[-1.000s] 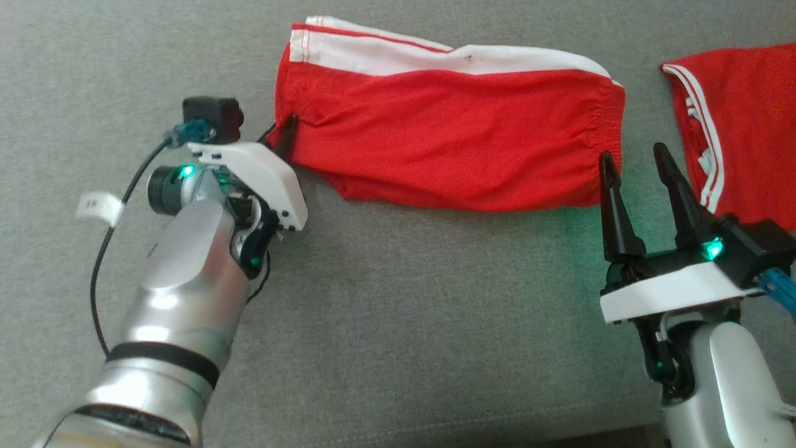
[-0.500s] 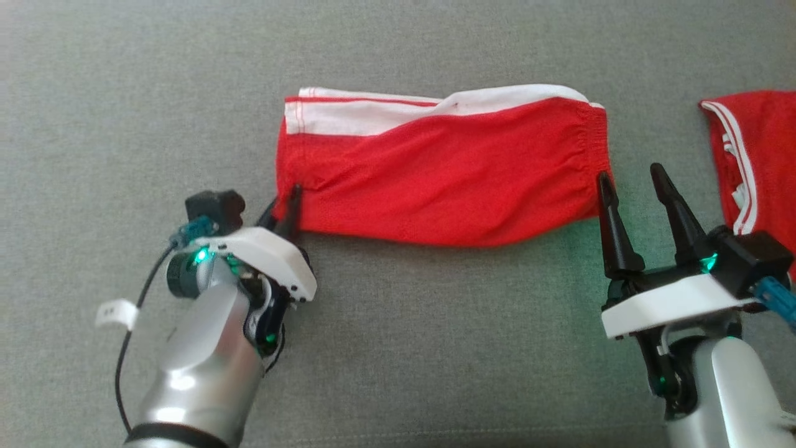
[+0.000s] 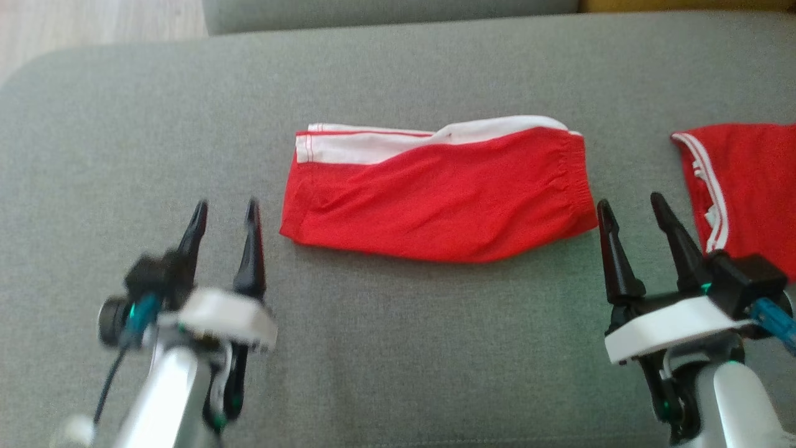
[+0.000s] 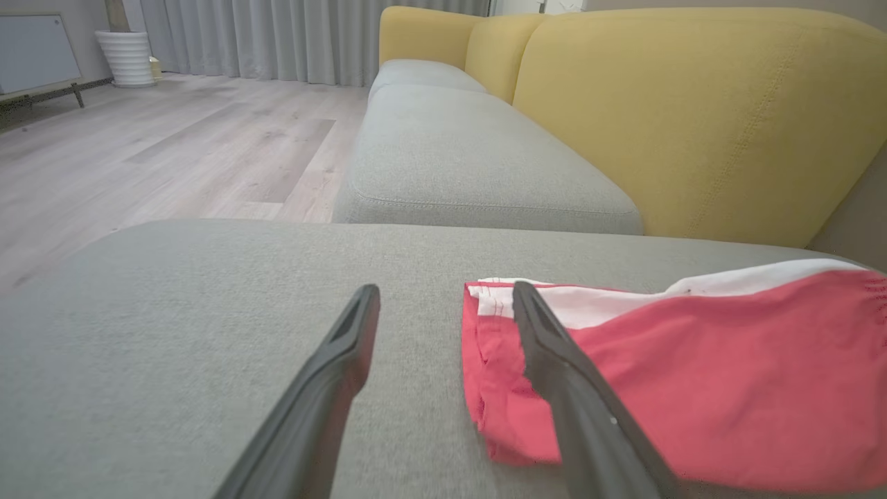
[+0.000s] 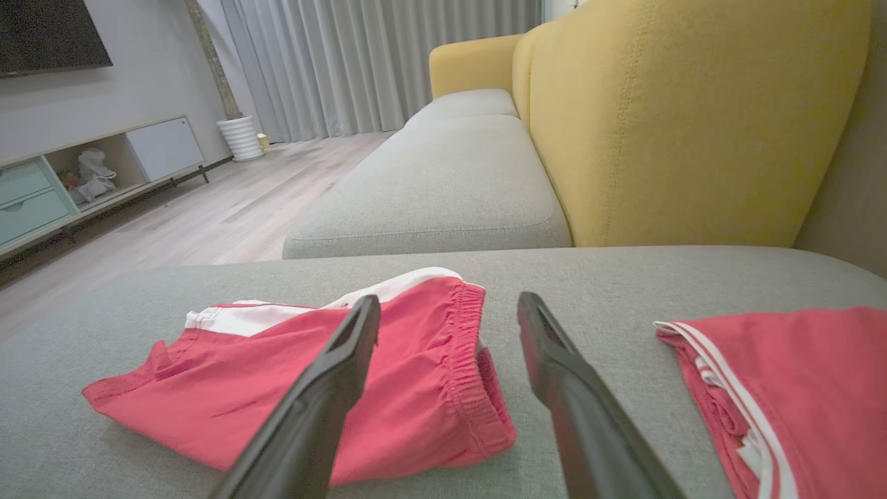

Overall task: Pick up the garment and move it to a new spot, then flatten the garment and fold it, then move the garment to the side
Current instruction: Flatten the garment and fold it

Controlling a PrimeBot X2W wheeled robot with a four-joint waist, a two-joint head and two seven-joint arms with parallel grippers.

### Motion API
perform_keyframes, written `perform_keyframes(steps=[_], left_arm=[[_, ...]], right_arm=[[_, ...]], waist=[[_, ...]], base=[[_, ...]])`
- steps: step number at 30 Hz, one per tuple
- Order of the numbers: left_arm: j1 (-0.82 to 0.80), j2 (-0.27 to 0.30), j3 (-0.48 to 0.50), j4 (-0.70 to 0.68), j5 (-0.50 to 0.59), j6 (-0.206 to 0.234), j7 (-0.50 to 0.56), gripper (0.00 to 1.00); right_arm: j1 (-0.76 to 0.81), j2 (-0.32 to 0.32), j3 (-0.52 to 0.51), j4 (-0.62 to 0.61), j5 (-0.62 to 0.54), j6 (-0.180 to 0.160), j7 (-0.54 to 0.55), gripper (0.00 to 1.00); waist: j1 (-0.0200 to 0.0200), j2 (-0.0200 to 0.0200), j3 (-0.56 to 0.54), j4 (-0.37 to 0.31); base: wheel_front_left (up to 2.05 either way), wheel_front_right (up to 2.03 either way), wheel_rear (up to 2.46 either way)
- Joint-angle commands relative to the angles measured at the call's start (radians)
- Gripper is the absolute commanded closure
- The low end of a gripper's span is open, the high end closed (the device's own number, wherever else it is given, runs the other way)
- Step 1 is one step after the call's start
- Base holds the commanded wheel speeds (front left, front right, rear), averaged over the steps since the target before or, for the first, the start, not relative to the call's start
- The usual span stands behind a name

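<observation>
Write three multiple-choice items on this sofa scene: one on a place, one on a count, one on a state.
1. Where do the red shorts lie?
A. on the grey cushion
B. on the wooden floor
C. on the yellow backrest

2. How many red garments are on the cushion?
A. one
B. two
C. three

3. How is the left hand?
A. shut on the shorts
B. open, holding nothing
C. shut on nothing

Answers:
1 A, the shorts lie flat on the cushion.
2 B, a second red garment lies by the right hand.
3 B, its fingers stand apart, clear of the cloth.
</observation>
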Motion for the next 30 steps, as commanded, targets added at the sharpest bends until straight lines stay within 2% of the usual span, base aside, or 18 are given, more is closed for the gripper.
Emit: perform_keyframes(steps=[1, 9, 14, 30], left_arm=[[0.040, 0.037, 0.043, -0.092, 0.021, 0.018, -0.012, 0.00], [0.215, 0.080, 0.038, -0.272, 0.047, 0.063, 0.010, 0.00], [0.270, 0.092, 0.038, -0.349, 0.049, 0.086, 0.041, 0.00], [0.271, 0.103, 0.037, -0.382, 0.041, 0.099, 0.061, 0.00]], right_arm=[[-0.002, -0.003, 0.016, -0.039, -0.007, 0.007, 0.007, 0.00], [0.057, -0.004, 0.009, -0.050, -0.013, 0.007, 0.026, 0.00], [0.084, -0.004, -0.001, -0.062, -0.013, 0.007, 0.034, 0.00], [0.081, -0.003, -0.014, -0.064, -0.007, 0.007, 0.040, 0.00]], waist=[[0.0000, 0.0000, -0.033, -0.001], [0.0000, 0.0000, -0.084, 0.000], [0.0000, 0.0000, -0.096, 0.004], [0.0000, 0.0000, -0.090, 0.011]], base=[[0.00, 0.00, 0.00], [0.00, 0.00, 0.00], [0.00, 0.00, 0.00], [0.00, 0.00, 0.00]])
